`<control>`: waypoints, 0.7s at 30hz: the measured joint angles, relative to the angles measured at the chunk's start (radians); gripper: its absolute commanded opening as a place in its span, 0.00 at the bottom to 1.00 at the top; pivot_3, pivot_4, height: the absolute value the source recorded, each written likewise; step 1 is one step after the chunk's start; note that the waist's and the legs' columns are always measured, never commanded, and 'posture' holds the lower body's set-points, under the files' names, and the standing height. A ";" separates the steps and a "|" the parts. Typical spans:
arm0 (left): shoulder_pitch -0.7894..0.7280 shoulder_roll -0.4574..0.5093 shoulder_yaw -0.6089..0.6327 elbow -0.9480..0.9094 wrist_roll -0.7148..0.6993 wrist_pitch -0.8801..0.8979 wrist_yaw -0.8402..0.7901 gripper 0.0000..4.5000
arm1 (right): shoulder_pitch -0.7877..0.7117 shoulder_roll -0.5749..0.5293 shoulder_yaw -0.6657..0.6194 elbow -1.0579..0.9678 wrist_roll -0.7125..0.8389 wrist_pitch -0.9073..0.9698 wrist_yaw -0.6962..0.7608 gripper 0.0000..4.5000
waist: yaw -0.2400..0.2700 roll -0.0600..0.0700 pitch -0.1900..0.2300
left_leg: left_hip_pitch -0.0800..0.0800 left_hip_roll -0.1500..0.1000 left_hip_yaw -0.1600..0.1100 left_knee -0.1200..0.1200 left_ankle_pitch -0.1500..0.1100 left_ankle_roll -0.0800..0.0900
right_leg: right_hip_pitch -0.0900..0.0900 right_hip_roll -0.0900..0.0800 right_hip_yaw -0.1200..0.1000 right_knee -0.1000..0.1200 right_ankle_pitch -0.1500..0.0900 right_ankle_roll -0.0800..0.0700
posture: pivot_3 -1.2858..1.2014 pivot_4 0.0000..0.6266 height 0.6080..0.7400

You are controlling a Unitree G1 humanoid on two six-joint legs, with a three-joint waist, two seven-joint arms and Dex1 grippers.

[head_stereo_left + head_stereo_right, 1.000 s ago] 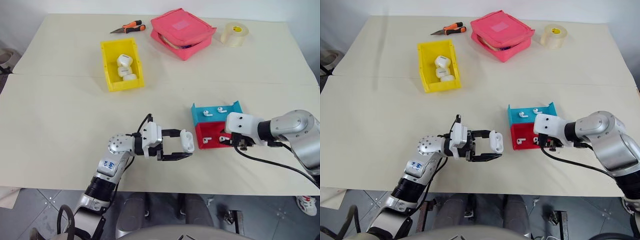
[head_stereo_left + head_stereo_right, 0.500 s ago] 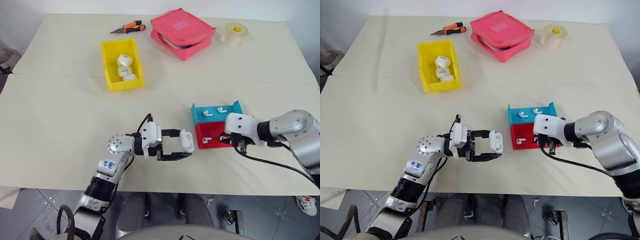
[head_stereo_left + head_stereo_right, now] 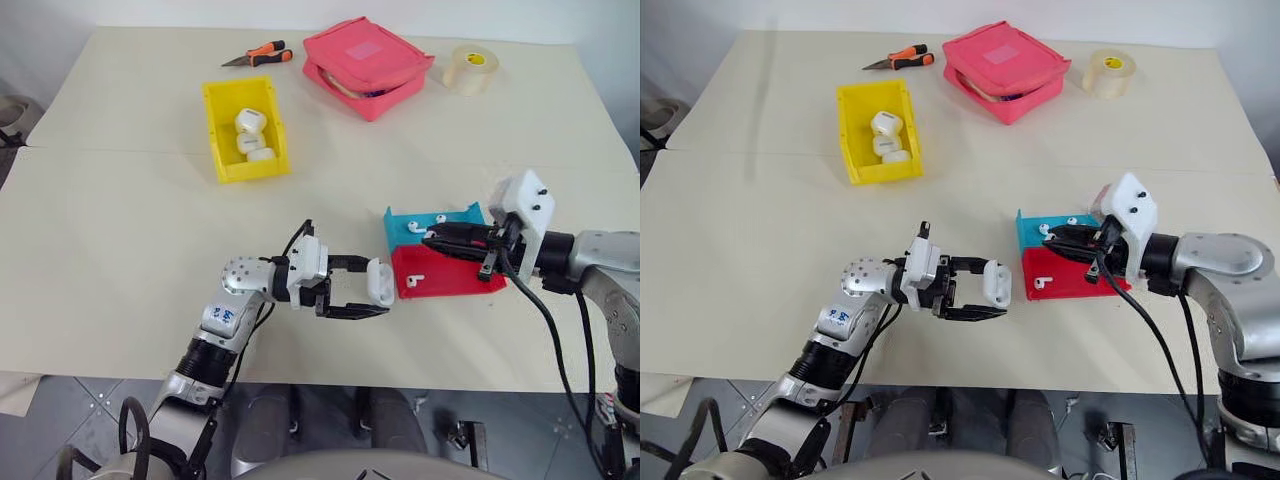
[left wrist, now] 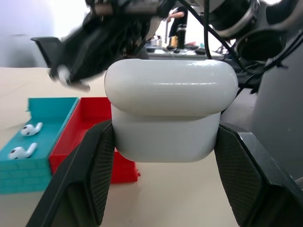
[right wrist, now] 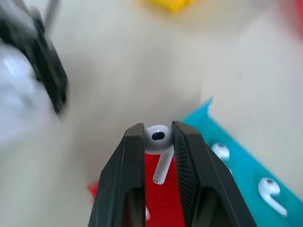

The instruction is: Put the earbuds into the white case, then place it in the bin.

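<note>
While the left claw [image 3: 372,296] pinches the case [image 3: 378,282] just beside the red tray [image 3: 450,280], the right claw [image 5: 158,137] grips an earbud [image 5: 158,142] above that tray, facing the case.

The right pincer [image 5: 157,142] is now up out of the red tray [image 3: 455,280], where a second ago it reached down into it. It now hangs above the seam between the red tray and the blue tray [image 3: 402,228], turned to point toward nine o'clock at the white case [image 3: 378,283]. Its fingers have narrowed and pinch one earbud [image 5: 158,138], stem hanging down. In the red tray one earbud [image 3: 417,279] is left, at its nine o'clock end, where two lay before.
</note>
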 measured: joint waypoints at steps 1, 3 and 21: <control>-0.013 -0.007 0.000 0.017 -0.005 0.001 -0.012 0.62 | 0.008 0.041 -0.037 -0.028 0.048 0.000 -0.021 0.10 | 0.000 0.000 0.000 | 0.000 0.000 0.000 0.000 0.000 0.000 | 0.000 0.000 0.000 0.000 0.000 0.000 | 0.52 0.24 1.00; -0.029 -0.018 0.003 0.033 -0.017 0.002 -0.032 0.62 | 0.042 0.085 -0.075 -0.090 0.136 0.004 -0.051 0.10 | 0.001 0.000 0.000 | 0.000 0.000 0.000 0.000 0.000 0.000 | 0.000 0.000 0.000 0.000 0.000 0.000 | 0.52 0.24 1.00; -0.126 -0.024 0.043 0.126 -0.102 0.024 -0.245 0.62 | 0.225 0.240 0.103 -0.132 0.222 -0.272 -0.140 0.10 | -0.001 0.000 0.000 | 0.000 -0.001 0.001 0.000 0.000 0.001 | -0.001 0.001 0.001 0.000 0.000 0.000 | 0.52 0.24 1.00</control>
